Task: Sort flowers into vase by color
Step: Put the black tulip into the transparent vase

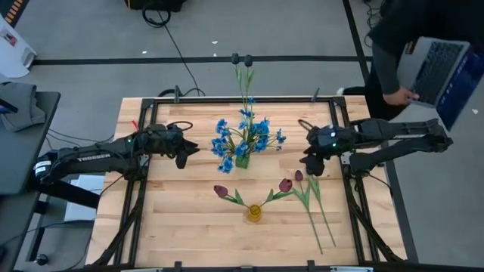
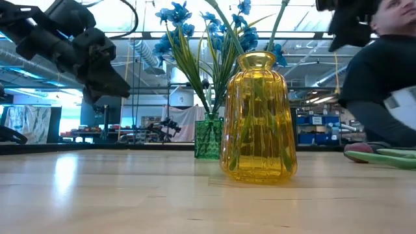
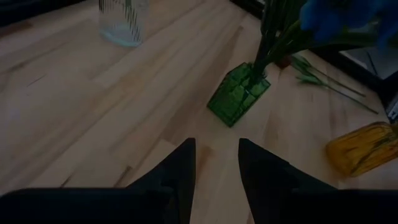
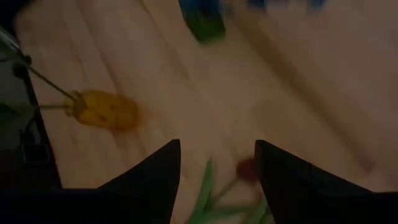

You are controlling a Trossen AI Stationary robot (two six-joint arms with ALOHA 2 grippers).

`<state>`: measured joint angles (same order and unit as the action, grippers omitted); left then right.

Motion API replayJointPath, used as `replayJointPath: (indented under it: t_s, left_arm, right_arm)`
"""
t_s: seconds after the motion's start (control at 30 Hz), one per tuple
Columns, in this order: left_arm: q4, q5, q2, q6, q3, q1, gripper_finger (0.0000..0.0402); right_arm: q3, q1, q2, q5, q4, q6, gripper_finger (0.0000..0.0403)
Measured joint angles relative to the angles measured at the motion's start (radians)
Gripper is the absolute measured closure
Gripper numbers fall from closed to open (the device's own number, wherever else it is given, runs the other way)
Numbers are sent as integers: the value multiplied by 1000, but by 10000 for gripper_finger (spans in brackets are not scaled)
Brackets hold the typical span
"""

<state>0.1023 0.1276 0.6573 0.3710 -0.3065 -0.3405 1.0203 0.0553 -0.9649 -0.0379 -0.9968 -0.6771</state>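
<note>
Right gripper [image 1: 312,168] sits over the table's right side w/ fingers [image 4: 155,177] spread apart and nothing between them; in its wrist view I see a dark red tulip bud [image 4: 247,168] on the wood in the gap below. From the high view, two red tulips [image 1: 316,204] lie loose on the table [image 1: 181,227] just under that gripper, stems running toward the near edge. Two more red buds [image 1: 221,191] lean out of the yellow vase [image 1: 254,213], near-centre. Blue flowers [image 1: 243,137] stand bunched in the green vase [image 1: 242,161] at mid-table, between both arms. Left gripper [image 1: 187,151] hovers beside the blue bunch, fingers [image 3: 180,171] partly open, holding nothing, green vase ahead of it. A clear vase [image 3: 123,20] w/ two dark-headed stems [image 1: 242,64] stands at the far edge. Person w/ a laptop [image 1: 442,68] stands past the far right corner.
</note>
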Motion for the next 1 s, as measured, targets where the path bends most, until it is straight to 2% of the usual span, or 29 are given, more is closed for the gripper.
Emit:
replayJointPath:
  t_s: [0.13,0.57,0.87,1.0]
  left_arm:
    - [-37,-2,1,-1,28,0,275]
    - [-31,-3,4,-3,33,0,275]
    - [-28,-3,4,-3,33,0,275]
    - [-19,-3,4,-3,33,0,275]
  right_arm:
    - [0,20,-56,68,-68,-96,188]
    - [0,100,-206,117,-315,-461,188]
    - [-1,198,-225,74,-307,-642,188]
    - [-42,267,-224,60,-265,-723,188]
